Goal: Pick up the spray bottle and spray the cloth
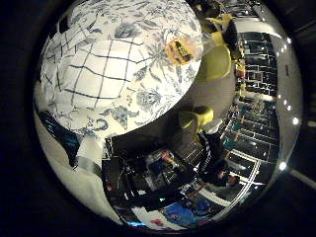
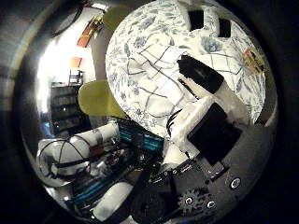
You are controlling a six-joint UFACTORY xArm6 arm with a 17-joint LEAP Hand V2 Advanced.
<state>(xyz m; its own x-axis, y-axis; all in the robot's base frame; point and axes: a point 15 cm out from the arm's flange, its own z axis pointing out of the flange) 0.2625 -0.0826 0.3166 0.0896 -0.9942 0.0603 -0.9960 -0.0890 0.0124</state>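
A white cloth with a dark grid pattern lies on a table with a floral tablecloth. A yellow spray bottle stands on the tablecloth beside the cloth, near the table's edge. In the right thumb side palm view the cloth lies below my hand. The hand's black and white fingers reach out over it, straight and away from each other, with nothing between them. The hand is above the table and well away from the bottle, which shows small and orange-yellow at the table's far side.
Yellow-green chairs stand by the table's edge near the bottle; another is at the other side. The white arm and shelves with clutter fill the room beyond.
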